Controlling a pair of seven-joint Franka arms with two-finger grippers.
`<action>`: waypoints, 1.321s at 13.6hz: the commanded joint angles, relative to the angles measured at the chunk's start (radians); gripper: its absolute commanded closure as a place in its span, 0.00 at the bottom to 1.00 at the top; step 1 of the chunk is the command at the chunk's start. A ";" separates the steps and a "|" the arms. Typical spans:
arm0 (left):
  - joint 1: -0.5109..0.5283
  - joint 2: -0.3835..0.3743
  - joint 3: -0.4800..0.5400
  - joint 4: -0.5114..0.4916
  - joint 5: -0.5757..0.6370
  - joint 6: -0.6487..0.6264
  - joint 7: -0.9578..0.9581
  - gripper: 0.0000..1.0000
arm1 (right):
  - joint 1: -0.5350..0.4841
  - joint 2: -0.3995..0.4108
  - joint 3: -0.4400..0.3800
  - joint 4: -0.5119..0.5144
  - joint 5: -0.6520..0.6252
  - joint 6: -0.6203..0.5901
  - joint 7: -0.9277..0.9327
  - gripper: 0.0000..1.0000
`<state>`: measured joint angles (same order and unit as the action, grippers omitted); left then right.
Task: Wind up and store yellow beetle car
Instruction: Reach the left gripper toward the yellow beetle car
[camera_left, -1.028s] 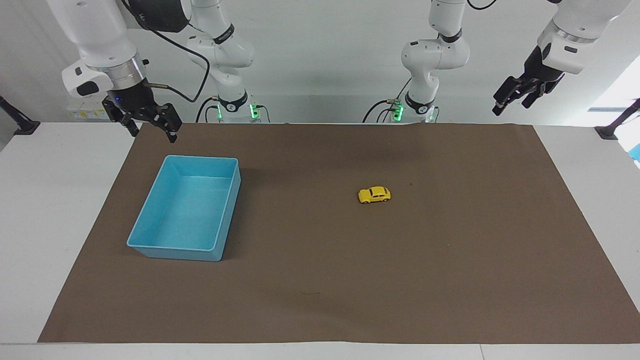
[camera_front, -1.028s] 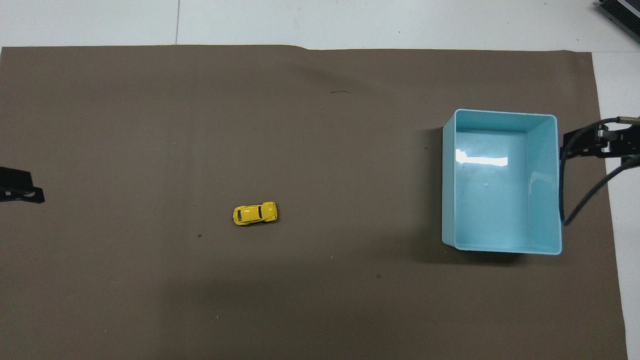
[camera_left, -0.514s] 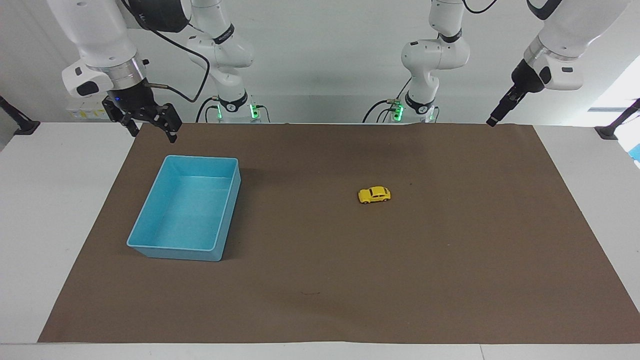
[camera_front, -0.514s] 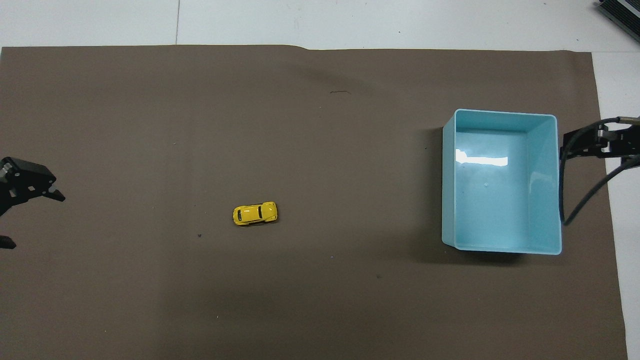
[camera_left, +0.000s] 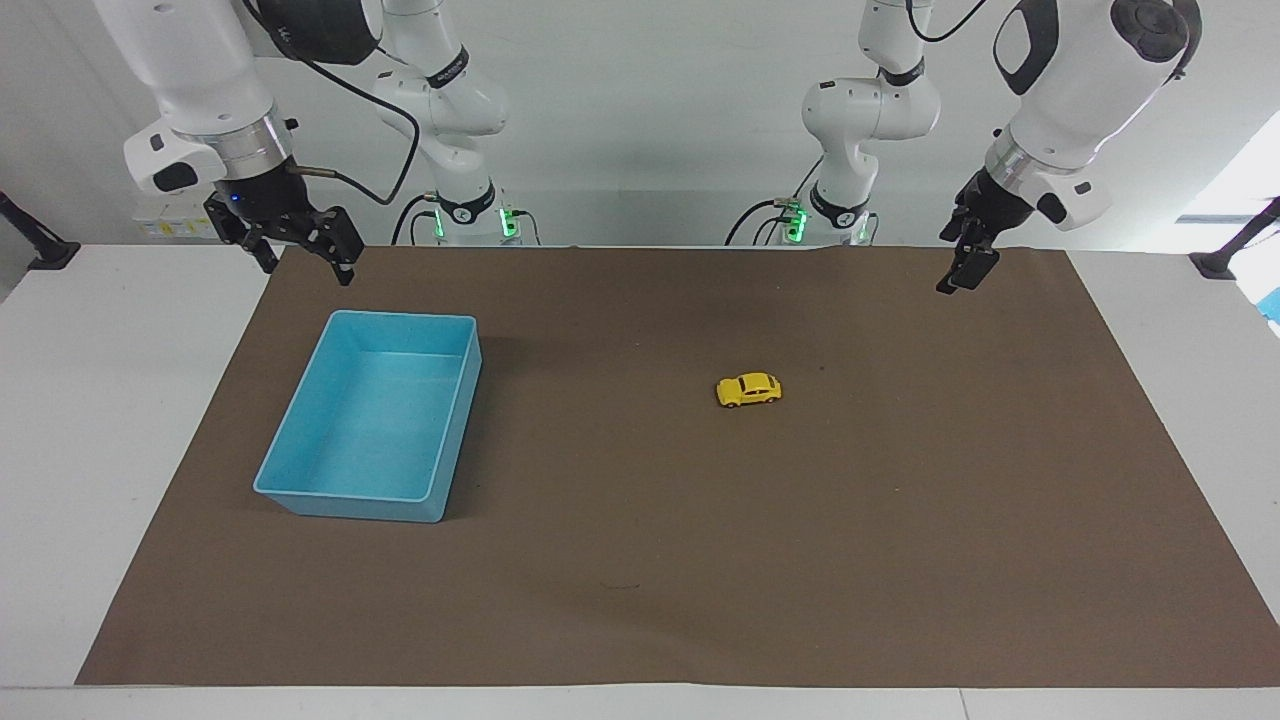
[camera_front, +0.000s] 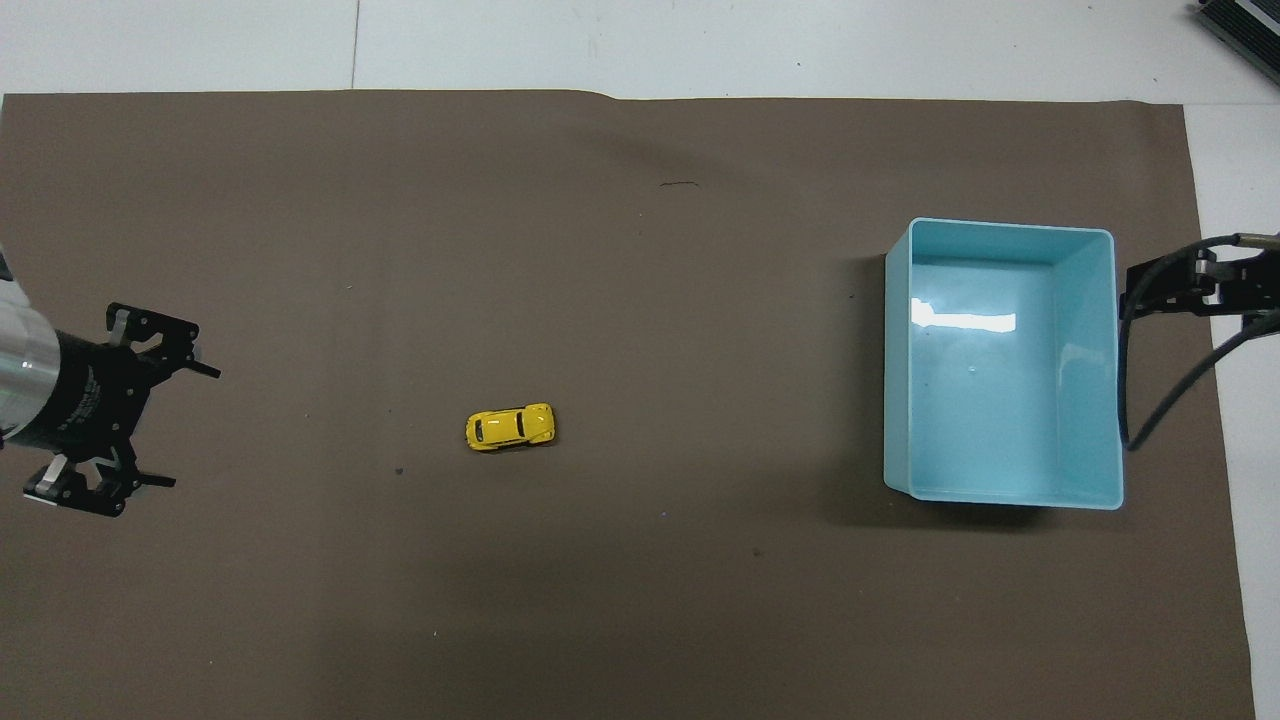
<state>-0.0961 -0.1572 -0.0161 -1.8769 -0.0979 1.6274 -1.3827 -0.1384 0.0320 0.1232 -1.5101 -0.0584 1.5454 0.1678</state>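
The yellow beetle car (camera_left: 748, 389) stands on its wheels on the brown mat, about mid-table, and also shows in the overhead view (camera_front: 510, 427). The light blue bin (camera_left: 345, 505) sits toward the right arm's end and is empty (camera_front: 1000, 400). My left gripper (camera_left: 960, 280) hangs in the air over the mat at the left arm's end, well apart from the car. In the overhead view it (camera_front: 195, 428) is open wide and empty. My right gripper (camera_left: 308, 272) is open and empty, raised by the bin's outer wall, where it waits.
The brown mat (camera_left: 640, 580) covers most of the white table. The right gripper's black cable (camera_front: 1165, 400) loops beside the bin's outer wall. Black clamps stand at the table's two robot-side corners.
My left arm has swung in from the table's edge over the mat and come lower, and its hand has turned. The car, the bin and the right arm have not moved.
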 joint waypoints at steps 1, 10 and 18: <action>-0.046 -0.022 0.013 -0.082 -0.017 0.096 -0.164 0.00 | -0.010 -0.024 0.003 -0.032 0.012 0.024 -0.004 0.00; -0.088 0.008 0.013 -0.142 -0.026 0.313 -0.506 0.00 | -0.009 -0.024 0.003 -0.032 0.012 0.024 -0.004 0.00; -0.180 0.084 0.013 -0.188 -0.069 0.437 -0.734 0.00 | -0.009 -0.024 0.003 -0.032 0.014 0.022 -0.004 0.00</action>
<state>-0.2632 -0.0647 -0.0205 -2.0363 -0.1340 2.0365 -2.1019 -0.1384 0.0320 0.1232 -1.5102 -0.0584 1.5454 0.1678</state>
